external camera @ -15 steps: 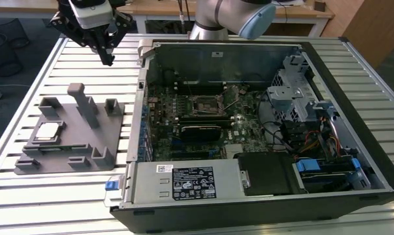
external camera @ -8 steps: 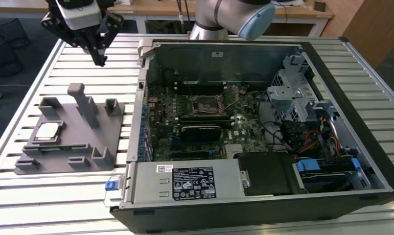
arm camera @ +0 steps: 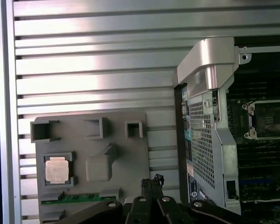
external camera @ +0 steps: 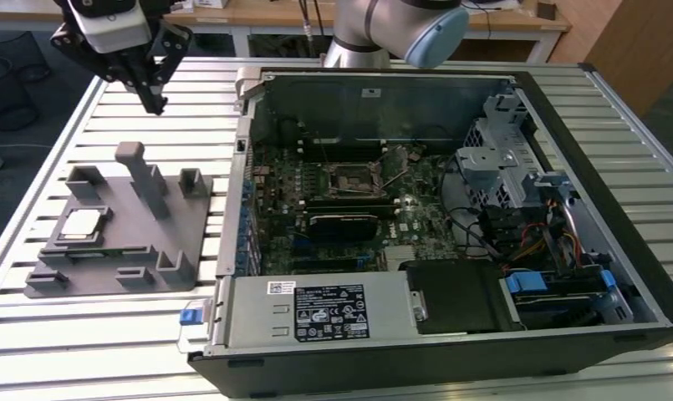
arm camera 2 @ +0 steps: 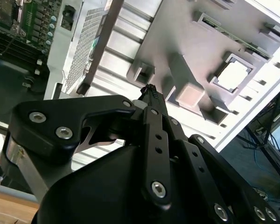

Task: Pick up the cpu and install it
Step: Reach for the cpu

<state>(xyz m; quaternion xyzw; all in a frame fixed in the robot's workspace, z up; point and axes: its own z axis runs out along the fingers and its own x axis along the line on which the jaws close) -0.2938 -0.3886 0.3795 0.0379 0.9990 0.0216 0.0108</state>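
Workspace with the arm above the table (external camera: 91, 351). I am holding the gripper (external camera: 155, 104) in the air over the far end of the grey holder (external camera: 146, 242), well apart from everything below it. In both wrist views the fingers (arm camera 2: 149, 100) are meeting at their tips, so I am reading the gripper (arm camera: 152, 179) as fully closed and carrying nothing.

The cpu (external camera: 83, 223) is lying flat, pale metal top upward, in a square recess of the holder towards the exterior view's left. It is untouched and some way from the fingertips. The first wrist view is showing the cpu (arm camera: 56, 169) seated square within its dark frame. The second wrist view is showing the cpu (arm camera 2: 233, 74) beyond the fingertips.

The open computer case (external camera: 369, 109) is standing just beside the holder on the exterior view's right. The black socket (external camera: 353, 177) on its board is looking vacant.

Handling, as I am judging it: the cpu is light, thin and stiff, with a smooth metal lid that is probably slippery. The hidden underside is likely delicate. I am favouring a hold on two opposite edges, level and with gentle force. The recess walls are leaving little room beside those edges.
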